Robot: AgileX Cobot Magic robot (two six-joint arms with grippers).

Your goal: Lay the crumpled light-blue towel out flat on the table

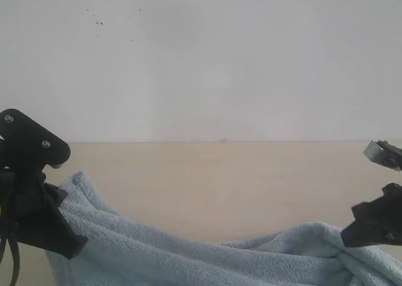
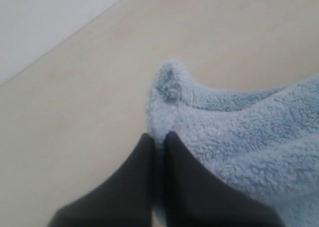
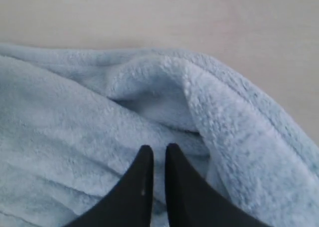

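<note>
The left pincer (image 2: 158,135) is shut tight on the edge of the towel (image 2: 239,142); the right pincer (image 3: 158,148) hovers empty over it; the towel lies bunched between them on the table (image 1: 220,185); pull too hard and the fluffy cloth may slip out.

- towel (image 1: 188,261): pale light blue, plain throughout
- table (image 1: 220,179): pale beige, plain and unmarked
- wall (image 1: 201,60): white, with a few small dark specks
- left gripper (image 2: 159,135), right gripper (image 3: 158,147): black
- screws (image 1: 46,144): pale grey
</note>
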